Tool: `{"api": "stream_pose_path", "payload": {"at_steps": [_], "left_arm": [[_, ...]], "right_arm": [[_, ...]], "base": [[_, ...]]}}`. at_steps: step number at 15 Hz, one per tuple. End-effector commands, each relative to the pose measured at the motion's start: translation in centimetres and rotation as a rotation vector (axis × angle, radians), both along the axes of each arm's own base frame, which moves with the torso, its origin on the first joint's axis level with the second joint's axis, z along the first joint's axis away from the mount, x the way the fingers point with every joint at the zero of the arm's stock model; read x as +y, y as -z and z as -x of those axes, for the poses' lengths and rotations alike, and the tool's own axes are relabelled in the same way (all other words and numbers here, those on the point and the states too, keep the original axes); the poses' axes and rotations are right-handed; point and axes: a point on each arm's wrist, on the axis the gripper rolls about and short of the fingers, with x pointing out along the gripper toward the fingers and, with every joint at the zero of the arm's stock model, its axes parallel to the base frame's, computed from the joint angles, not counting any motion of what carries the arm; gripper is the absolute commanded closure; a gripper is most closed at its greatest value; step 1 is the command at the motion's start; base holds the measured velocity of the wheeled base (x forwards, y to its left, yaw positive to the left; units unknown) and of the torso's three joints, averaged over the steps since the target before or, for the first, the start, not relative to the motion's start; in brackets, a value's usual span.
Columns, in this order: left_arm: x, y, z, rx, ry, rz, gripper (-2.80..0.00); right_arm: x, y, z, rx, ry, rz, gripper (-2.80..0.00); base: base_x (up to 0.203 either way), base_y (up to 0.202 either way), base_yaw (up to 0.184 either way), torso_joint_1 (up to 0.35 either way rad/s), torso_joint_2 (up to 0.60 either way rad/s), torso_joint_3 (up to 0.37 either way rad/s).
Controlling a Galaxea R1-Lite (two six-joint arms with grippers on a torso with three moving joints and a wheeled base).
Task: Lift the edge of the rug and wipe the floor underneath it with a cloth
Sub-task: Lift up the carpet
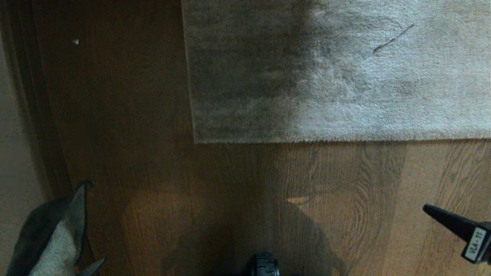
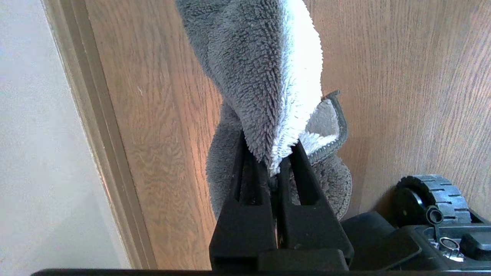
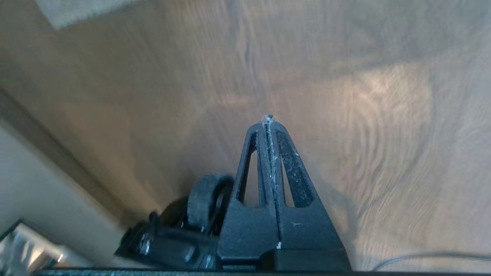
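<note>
The rug edge [image 1: 307, 140] lies flat on the brown wood floor [image 1: 230, 191], its fuzzy grey corner square. The left gripper [image 2: 275, 161] pinches the soft grey cloth [image 2: 264, 76], low on the left. The right gripper [image 3: 269, 119] is squeezed together, holding nothing, above bare floor.

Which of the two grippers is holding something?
The left gripper, shut on the small grey fuzzy terry cloth; the right gripper is shut and empty.

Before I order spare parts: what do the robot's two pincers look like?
Both are matte black plastic. The left pincer has two tapered fingers with long slots. The right pincer matches it, with pale lint along its seam, and carries a white label with black lettering in the head view.
</note>
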Motion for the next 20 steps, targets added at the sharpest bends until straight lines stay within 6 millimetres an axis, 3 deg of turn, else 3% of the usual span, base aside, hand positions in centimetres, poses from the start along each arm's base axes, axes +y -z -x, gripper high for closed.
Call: {"api": "stream_pose_path", "payload": {"at_steps": [1,8,13,16,20], "left_arm": [[0.0,0.0,0.0,-0.001,0.000,0.000,0.00],[0.0,0.0,0.0,-0.001,0.000,0.000,0.00],[0.0,0.0,0.0,-0.001,0.000,0.000,0.00],[0.0,0.0,0.0,-0.001,0.000,0.000,0.00],[0.0,0.0,0.0,-0.001,0.000,0.000,0.00]], "right_arm": [[0.2,0.5,-1.2,0.059,-0.013,0.004,0.00],[2.7,1.0,-4.2,0.111,-0.154,0.019,0.00],[5.9,1.4,-7.5,0.053,-0.268,0.011,0.00],[6.9,0.8,-8.0,-0.009,-0.282,-0.093,0.00],[7.9,1.2,-9.2,-0.004,-0.279,-0.100,0.00]], "base": [[0.000,0.000,0.000,0.000,0.00,0.000],[0.000,0.000,0.000,0.000,0.00,0.000],[0.000,0.000,0.000,0.000,0.00,0.000],[0.000,0.000,0.000,0.000,0.00,0.000],[0.000,0.000,0.000,0.000,0.00,0.000]]}}
